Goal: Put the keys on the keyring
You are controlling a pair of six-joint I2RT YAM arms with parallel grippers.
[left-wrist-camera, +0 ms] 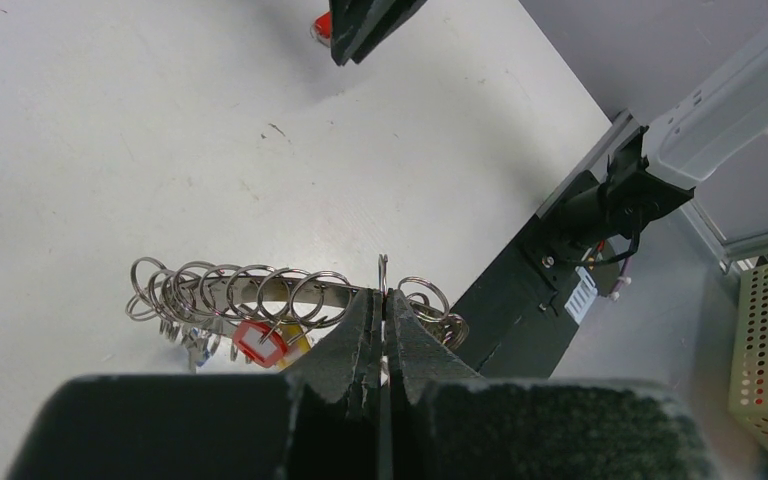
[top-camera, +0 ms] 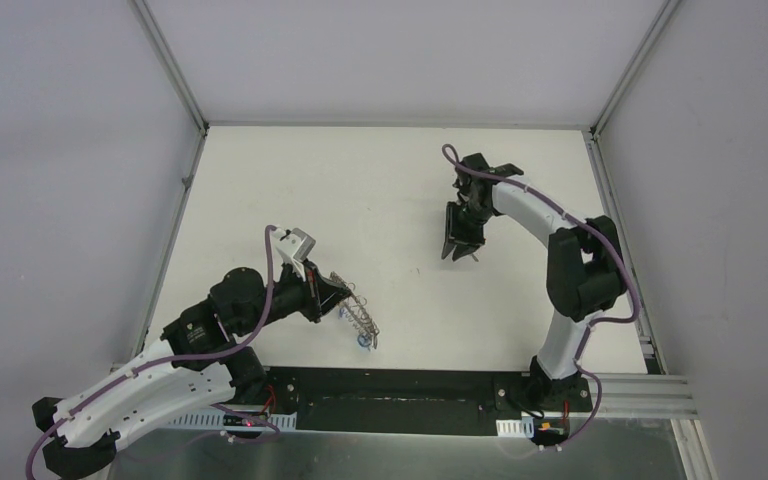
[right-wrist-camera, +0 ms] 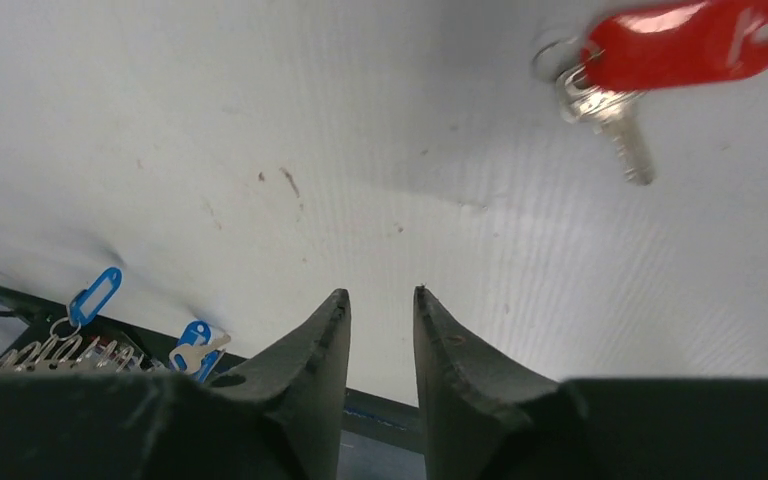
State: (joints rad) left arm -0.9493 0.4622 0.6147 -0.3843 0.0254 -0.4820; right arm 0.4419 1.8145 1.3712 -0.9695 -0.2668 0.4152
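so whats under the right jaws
Bare white table, nothing between them. The red-tagged key lies on the table further ahead. The spot directly beneath the jaws themselves is hidden.

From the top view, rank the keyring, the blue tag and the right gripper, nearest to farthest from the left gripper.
1. keyring: clamped in the left gripper itself.
2. blue tag: hanging at the ring's lower end in this view, just past the grip.
3. right gripper: far off on the right side.

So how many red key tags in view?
2. One red tag lies loose by the right pincer; a second red tag hangs on the keyring gripped by the left pincer. Others may be hidden.
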